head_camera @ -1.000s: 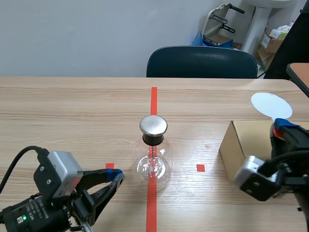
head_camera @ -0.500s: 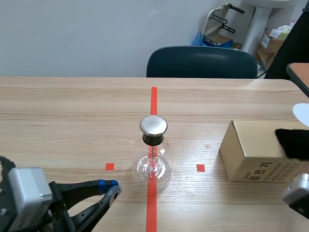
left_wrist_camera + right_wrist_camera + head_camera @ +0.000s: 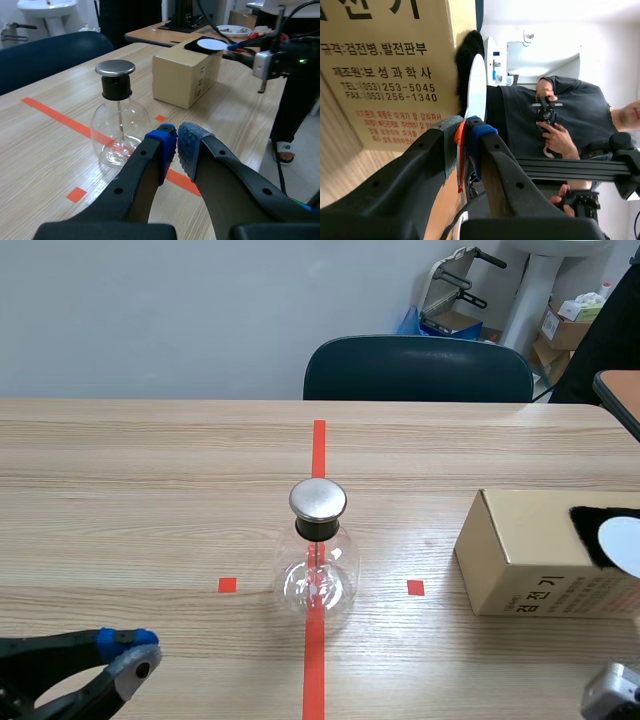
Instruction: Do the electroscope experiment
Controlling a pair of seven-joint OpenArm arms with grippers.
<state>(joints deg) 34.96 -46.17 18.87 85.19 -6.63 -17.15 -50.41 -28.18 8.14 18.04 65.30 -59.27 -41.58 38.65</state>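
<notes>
The electroscope (image 3: 318,562), a clear glass flask with a round metal cap (image 3: 115,67), stands on the red tape line at the table's middle. A white disc (image 3: 622,544) on an orange-red handle lies against black fur (image 3: 592,524) on top of the cardboard box (image 3: 530,560). My right gripper (image 3: 464,135) is shut on the disc's handle, with the white disc (image 3: 476,85) ahead of it beside the fur (image 3: 466,50). My left gripper (image 3: 176,145) is shut on nothing, raised and short of the flask (image 3: 120,135). In the scene view the left gripper (image 3: 128,662) sits at the near left.
The box (image 3: 186,75) stands right of the flask, with the right gripper (image 3: 240,47) and disc (image 3: 210,44) over it. A dark chair (image 3: 418,368) is behind the table's far edge. A person (image 3: 555,125) stands past the box.
My left arm has drawn back toward the near left corner. The right arm has dropped low, bringing the white disc from above the box down onto the black fur.
</notes>
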